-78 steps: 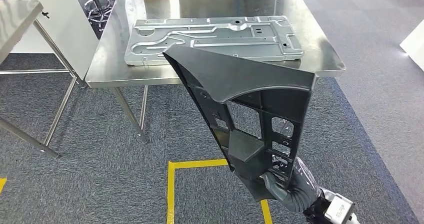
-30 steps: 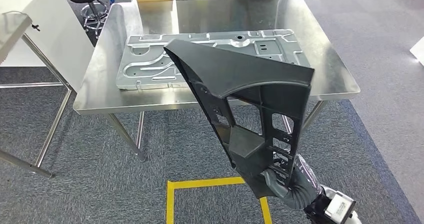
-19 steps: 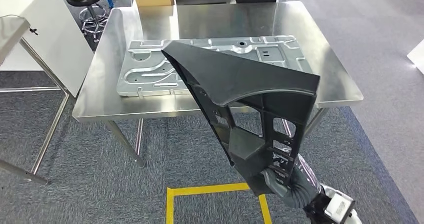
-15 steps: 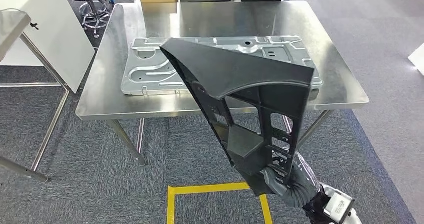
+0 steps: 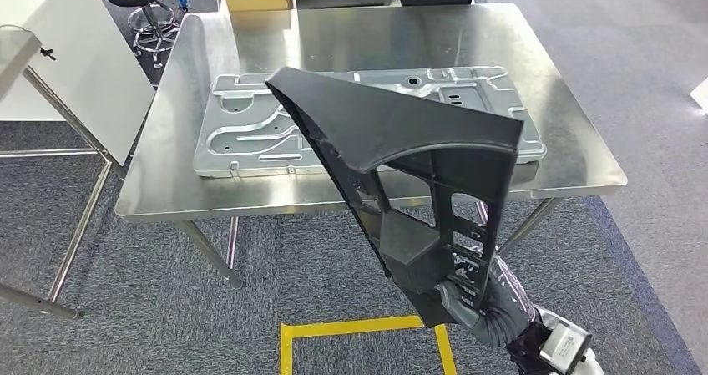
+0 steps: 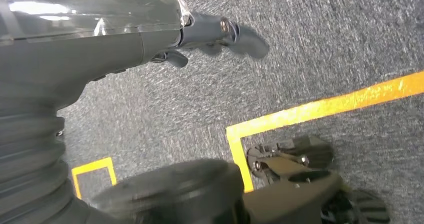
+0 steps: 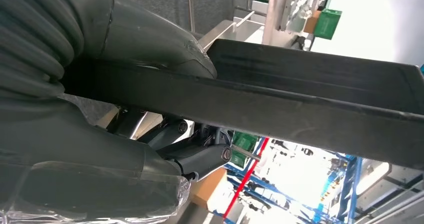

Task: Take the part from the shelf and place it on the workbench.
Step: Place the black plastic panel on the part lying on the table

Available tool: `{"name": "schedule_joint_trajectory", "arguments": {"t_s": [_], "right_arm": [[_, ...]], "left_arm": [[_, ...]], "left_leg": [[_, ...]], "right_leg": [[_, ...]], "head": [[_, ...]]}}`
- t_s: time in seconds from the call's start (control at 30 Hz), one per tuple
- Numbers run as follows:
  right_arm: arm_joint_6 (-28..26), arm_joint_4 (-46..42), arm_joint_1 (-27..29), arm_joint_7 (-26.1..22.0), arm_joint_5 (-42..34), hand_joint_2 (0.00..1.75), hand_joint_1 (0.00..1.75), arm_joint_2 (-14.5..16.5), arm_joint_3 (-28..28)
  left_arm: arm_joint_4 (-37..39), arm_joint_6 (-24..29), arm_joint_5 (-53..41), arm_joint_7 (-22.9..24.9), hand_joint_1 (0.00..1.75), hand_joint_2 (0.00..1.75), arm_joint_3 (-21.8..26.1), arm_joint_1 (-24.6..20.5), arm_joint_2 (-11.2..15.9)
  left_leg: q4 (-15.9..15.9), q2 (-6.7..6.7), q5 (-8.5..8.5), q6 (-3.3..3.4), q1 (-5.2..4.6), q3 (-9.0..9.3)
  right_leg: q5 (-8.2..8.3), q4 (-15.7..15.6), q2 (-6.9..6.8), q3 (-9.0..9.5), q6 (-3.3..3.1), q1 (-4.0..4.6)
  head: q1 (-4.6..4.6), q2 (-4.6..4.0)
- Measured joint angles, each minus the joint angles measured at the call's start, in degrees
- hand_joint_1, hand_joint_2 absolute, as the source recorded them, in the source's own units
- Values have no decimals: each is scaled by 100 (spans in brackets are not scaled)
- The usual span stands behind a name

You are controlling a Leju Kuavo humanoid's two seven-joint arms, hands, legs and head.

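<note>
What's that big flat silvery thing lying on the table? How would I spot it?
Find the shiny steel table ahead of the robot. On its top lies a wide, pale grey metal plate, stamped with grooves and holes. The dark plastic part held by the right robot hand hides its middle; the plate is flat and light, that part black and ribbed.

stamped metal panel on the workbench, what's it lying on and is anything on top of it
The stamped metal panel lies flat on the steel workbench. Nothing shows on its visible surface, but the black plastic part in the right hand covers its middle, so that stretch can't be checked.
</note>
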Motion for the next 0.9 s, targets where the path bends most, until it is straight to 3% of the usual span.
{"name": "schedule_joint_trajectory", "arguments": {"t_s": [0.03, 0.1, 0.13, 0.17, 0.2, 0.27, 0.3, 0.33, 0.5, 0.57, 0.63, 0.67, 0.7, 0.77, 0.8, 0.83, 0.9], "right_arm": [[-1, -1, -4, -2, 1, 175, 175, 1, 1], [-9, 1, -1, -3, 8, 175, 175, 1, 1], [-15, 1, 12, -3, 13, 175, 175, 1, 1], [-21, 2, 27, -3, 19, 175, 175, 1, 1], [-27, 2, 43, -3, 22, 175, 175, 1, 1], [-34, 2, 60, -4, 25, 175, 175, 1, 1], [-36, 2, 61, -6, 25, 175, 175, 1, 1], [-37, 1, 59, -8, 25, 175, 175, 1, 1], [-35, 0, 31, -12, 21, 175, 175, -5, -1], [-44, 1, 13, -17, 4, 175, 175, -8, -3], [-62, 2, 6, -29, -42, 175, 175, -9, -11], [-70, 2, 4, -38, -75, 175, 175, -9, -27], [-78, 3, -9, -46, -107, 175, 175, -12, -53], [-84, 3, -88, -54, -159, 175, 175, -48, -146], [-82, 6, -158, -46, -179, 175, 175, -87, -213], [-77, 9, -249, -32, -198, 175, 175, -141, -297], [-51, 37, -476, 43, -229, 175, 175, -265, -492]], "left_arm": [[0, 3, -1, 0, 0, 175, 0, -2, 1], [0, 0, 4, -10, 0, 175, 2, -10, 2], [0, -4, 6, -13, 0, 175, 3, -26, 3], [0, -9, 8, -15, 0, 175, 4, -39, 5], [0, -13, 7, -13, 0, 175, 4, -52, 7], [0, -11, 8, -2, 0, 175, 4, -34, 9], [0, -10, 8, 1, 0, 175, 4, -21, 9], [0, -10, 8, 4, 0, 175, 4, -11, 9], [0, -7, 10, -4, 0, 175, 4, -5, 4], [0, -6, 5, 5, 0, 175, 3, -3, 2], [0, -9, 4, 19, 0, 175, 1, 2, 2], [0, -15, 4, 16, 0, 175, 1, 6, 2], [0, -25, 4, 3, 0, 175, 1, 11, 1], [0, -48, 5, -46, 0, 175, 1, 23, -8], [0, -60, 5, -72, 0, 175, 1, 23, -16], [0, -71, 5, -96, 0, 175, 0, 21, -25], [0, -91, 5, -140, 0, 175, -1, 15, -36]], "left_leg": [[249, 2, -99, -34, 9, -114], [1036, 1, -322, -92, 48, -582], [1354, 3, -353, -113, 63, -811], [1482, 4, -274, -127, 72, -951], [1385, 5, -81, -135, 79, -980], [756, 7, 453, -128, 93, -812], [449, 5, 620, -116, 88, -707], [223, 5, 674, -82, 83, -623], [-11, -17, 538, 131, 77, -498], [-41, -12, 506, 190, 81, -430], [-41, -12, 461, 222, 58, -387], [-40, -17, 432, 231, 42, -356], [-40, -25, 400, 235, 28, -312], [-46, -39, 321, 232, 4, -204], [-48, -41, 283, 222, -11, -168], [-48, -40, 255, 206, -18, -149], [-56, -26, 231, 162, -23, -156]], "right_leg": [[-21, -44, -6, 69, -16, -24], [-96, -70, -22, 175, -38, -32], [-141, -70, -27, 229, -39, -34], [-192, -70, -28, 295, -34, -37], [-246, -69, -27, 372, -26, -43], [-364, -71, -12, 535, 11, -54], [-417, -60, 2, 590, 43, -48], [-456, -49, 13, 611, 78, -41], [-596, 95, -3, 549, 223, -41], [-829, 701, -5, 221, 254, -47], [-1024, 1468, -5, -306, 262, -45], [-979, 1651, -5, -488, 254, -42], [-809, 1606, -4, -558, 232, -35], [-243, 943, 1, -397, 143, 6], [-36, 601, 1, -275, 92, 34], [69, 330, 0, -179, 49, 62], [51, 157, 3, -122, 11, 93]], "head": [[-3, 0], [-7, 0], [-7, 0], [-7, 0], [-6, 0], [-6, 0], [-5, 0], [-5, 0], [-4, 0], [-4, 0], [-5, 0], [-5, 0], [-5, 0], [-4, 0], [-4, 0], [-3, 0], [-3, 0]]}}
